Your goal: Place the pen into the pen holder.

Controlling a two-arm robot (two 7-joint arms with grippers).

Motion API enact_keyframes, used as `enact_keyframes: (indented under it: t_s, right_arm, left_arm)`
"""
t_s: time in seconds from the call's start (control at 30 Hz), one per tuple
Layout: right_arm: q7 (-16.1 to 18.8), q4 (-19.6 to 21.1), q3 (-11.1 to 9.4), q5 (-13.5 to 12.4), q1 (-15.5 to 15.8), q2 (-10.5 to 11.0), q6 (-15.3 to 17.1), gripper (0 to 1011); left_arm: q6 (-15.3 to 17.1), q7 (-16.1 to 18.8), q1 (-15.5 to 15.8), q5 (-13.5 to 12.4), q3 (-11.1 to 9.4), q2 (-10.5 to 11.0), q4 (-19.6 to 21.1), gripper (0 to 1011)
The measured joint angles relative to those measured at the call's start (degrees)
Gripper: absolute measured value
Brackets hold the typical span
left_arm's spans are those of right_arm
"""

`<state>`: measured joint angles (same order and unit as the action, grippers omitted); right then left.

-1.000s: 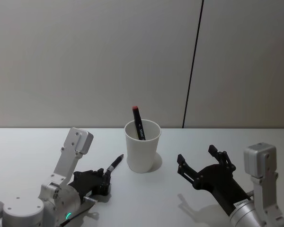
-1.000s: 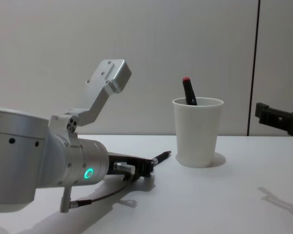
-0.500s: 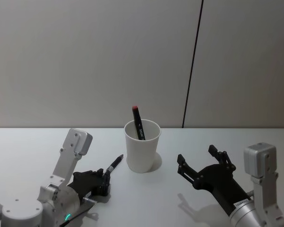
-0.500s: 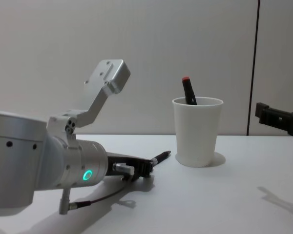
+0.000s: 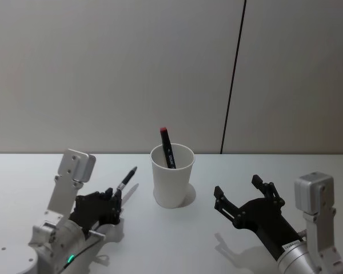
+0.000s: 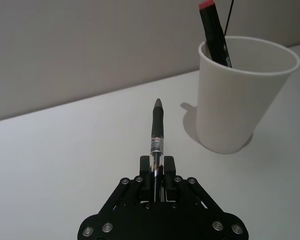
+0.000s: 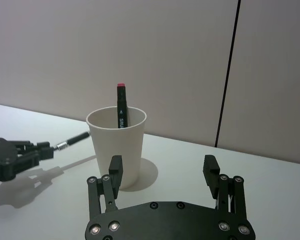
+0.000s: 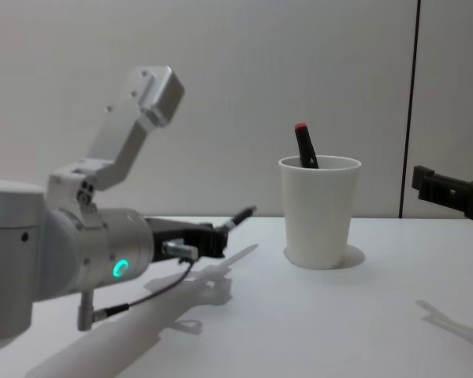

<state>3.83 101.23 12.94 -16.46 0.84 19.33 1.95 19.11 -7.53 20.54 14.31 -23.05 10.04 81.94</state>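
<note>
Since a second ago the pen (image 5: pixel 124 181) is raised off the desk (image 5: pixel 228 168), clamped in the left gripper (image 5: pixel 113 201) near the front-left corner, tip aimed at the pen holder (image 5: pixel 171 188) by the far edge. A red-capped marker (image 5: pixel 167 147) is already housed there. Insertion is outstanding. At the front-right corner the right gripper (image 5: pixel 238 191) is parked, jaws spread.

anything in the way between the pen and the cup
Nothing visible stands between the pen, held in the left gripper, and the pen holder. A red-capped marker leans inside it, leaving most of the mouth open. The right gripper sits aside, open.
</note>
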Motion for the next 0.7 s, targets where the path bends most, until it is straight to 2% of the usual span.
enact_keyframes:
  t_s: [0.33, 0.7]
  right_arm:
    - [0.0, 0.0, 0.0, 0.0, 0.0, 0.0, 0.0, 1001]
    - [0.0, 0.0, 0.0, -0.1, 0.0, -0.1, 0.1, 1001]
  left_arm:
    - [-6.4, 1.7, -2.3, -0.9, 2.5, 0.5, 4.0, 168]
    - [-14.1, 1.7, -3.3, -1.3, 4.6, 0.6, 6.8, 167]
